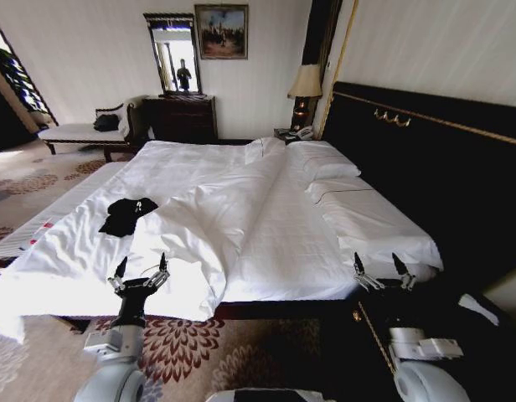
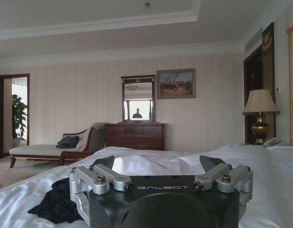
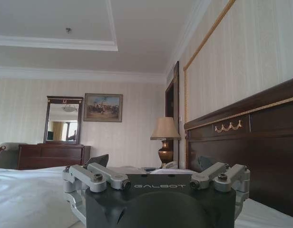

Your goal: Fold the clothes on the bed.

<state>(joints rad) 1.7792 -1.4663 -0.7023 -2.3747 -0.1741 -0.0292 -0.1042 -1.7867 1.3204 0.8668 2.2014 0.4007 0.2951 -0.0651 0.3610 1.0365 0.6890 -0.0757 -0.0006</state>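
Black T-shirt (image 1: 126, 214): crumpled in a small heap on the white bed (image 1: 384, 230), on the robot's left half of the mattress, well beyond my left gripper and untouched. In the left wrist view I see it (image 2: 58, 204) lying dark on the sheet, just past one of the fingers.

Nearest to me, the left gripper (image 1: 141, 268) hovers at the near edge of the bed over the rumpled duvet (image 1: 199, 230), jaws spread wide, holding nothing. The right gripper (image 1: 381, 264) sits level with it at the bed's near corner on the robot's right, next to the headboard (image 1: 425, 159); its jaws are likewise wide apart and empty. Both wrist views confirm this: the left gripper (image 2: 160, 167) and the right gripper (image 3: 156, 166) each show only open air between the fingertips.

Mid-distance: the duvet is thrown back in a long diagonal fold down the middle of the mattress. Pillows (image 1: 321, 163) lie against the headboard.

Far side of the room: a lamp (image 1: 305, 88) on the nightstand, a dark dresser (image 1: 181, 117) with a mirror (image 1: 174, 54) above it, a framed painting (image 1: 221, 31), and a chaise (image 1: 82, 132) with a small dark bag (image 1: 106, 122) on it.
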